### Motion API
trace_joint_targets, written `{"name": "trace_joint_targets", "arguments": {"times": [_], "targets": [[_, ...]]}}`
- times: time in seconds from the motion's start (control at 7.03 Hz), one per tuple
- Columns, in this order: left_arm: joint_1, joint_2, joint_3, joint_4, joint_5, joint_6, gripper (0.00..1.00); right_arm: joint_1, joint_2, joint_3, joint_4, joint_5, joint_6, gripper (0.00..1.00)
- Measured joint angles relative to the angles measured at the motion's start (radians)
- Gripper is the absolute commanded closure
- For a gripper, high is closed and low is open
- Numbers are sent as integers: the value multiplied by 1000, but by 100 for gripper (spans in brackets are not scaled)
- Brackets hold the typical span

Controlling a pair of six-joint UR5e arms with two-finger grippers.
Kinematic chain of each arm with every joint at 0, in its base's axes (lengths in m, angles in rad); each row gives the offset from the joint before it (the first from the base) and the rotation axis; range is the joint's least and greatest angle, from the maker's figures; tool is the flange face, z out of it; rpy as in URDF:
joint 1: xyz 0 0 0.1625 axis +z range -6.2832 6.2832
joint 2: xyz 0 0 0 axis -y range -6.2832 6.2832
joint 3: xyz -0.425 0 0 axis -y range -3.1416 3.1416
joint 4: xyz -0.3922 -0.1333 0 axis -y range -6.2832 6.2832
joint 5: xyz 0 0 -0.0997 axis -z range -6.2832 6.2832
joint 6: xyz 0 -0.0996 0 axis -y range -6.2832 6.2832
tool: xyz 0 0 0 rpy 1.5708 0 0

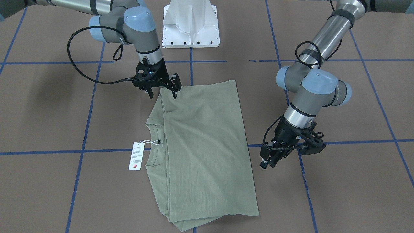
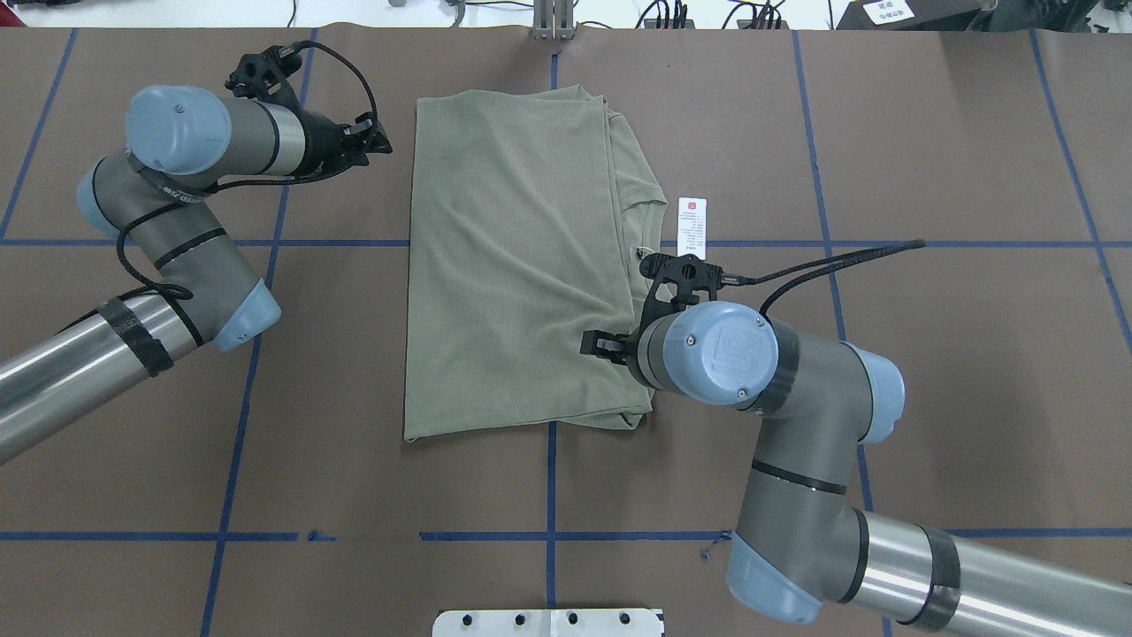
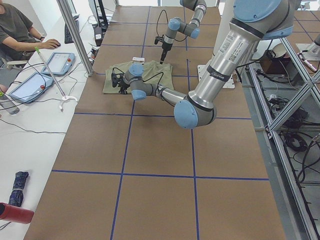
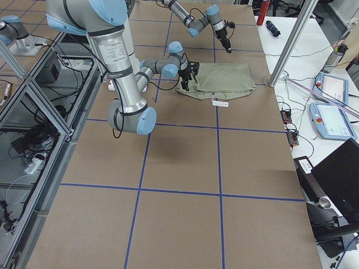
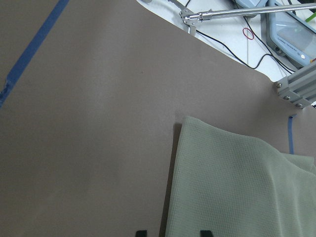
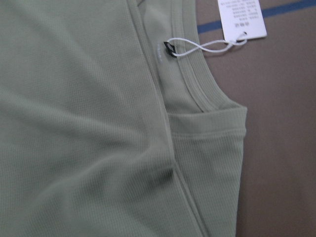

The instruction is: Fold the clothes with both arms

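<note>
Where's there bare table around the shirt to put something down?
Bare table: between the shirt and the base, and between the shirt and the left arm. Crowded on the tag side, around the right gripper.

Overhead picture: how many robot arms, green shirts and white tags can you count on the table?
Robot arms: 2 (left arm, right arm)
Green shirt: 1
White hang tag: 1
Total: 4
</note>
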Motion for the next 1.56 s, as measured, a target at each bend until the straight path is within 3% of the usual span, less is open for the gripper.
{"name": "trace_joint_targets", "arguments": {"times": [0.43,0.71,1.56], "targets": [[0,1,0,-1,1,0,53,-92,-18,1,-1,-105,188,10],[0,0,0,-1,1,0,53,-97,-34,5,-1,-114,203,25],[0,1,0,0,2,0,53,-95,-39,-3,-3,-117,244,28]]}}
